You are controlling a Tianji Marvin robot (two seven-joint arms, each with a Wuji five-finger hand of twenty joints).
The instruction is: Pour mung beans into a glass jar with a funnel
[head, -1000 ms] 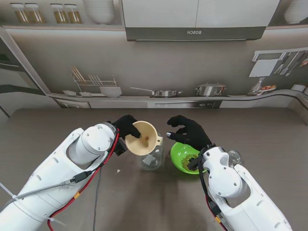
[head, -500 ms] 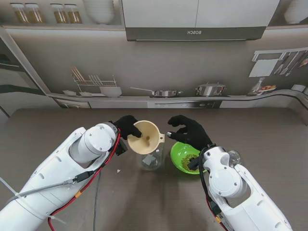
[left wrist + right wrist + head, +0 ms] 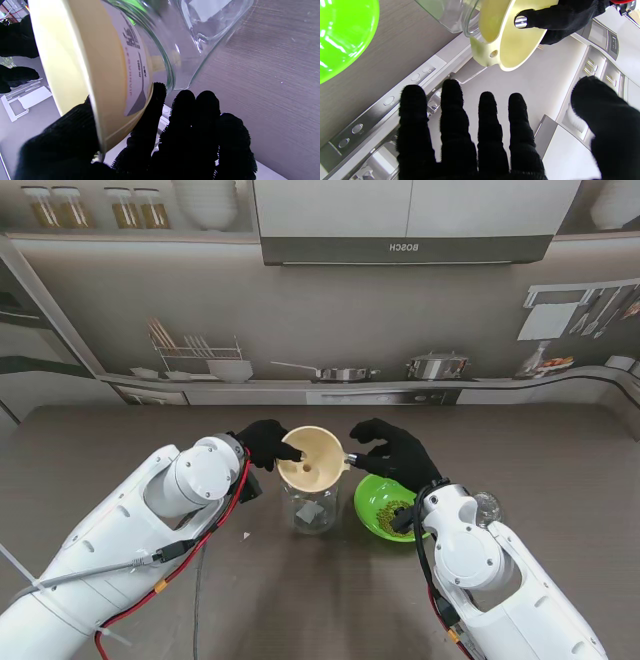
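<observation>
Two gloved hands work over the table: the left hand [image 3: 265,443] pinches the rim of the cream plastic funnel [image 3: 311,458], thumb inside the cone and the other fingers [image 3: 195,117] under the outer wall, while the right hand [image 3: 395,452] hovers just beside the funnel's tab with its fingers spread and holding nothing. In the stand's view the funnel sits over the mouth of the glass jar [image 3: 312,510], its spout seemingly inside the neck, though the left wrist view shows the cone tilted against the jar's rim rather than seated level. Just right of the jar stands the green bowl [image 3: 386,507] with a small dark heap, presumably the mung beans. I judge the funnel light, stiff and rather slick, so a rim pinch suits it but could tip it easily. An empty jar is likely light enough to slide, and breakable. For pouring, that bowl looks thin and smooth; gripping its rim on the side away from the jar seems best.
</observation>
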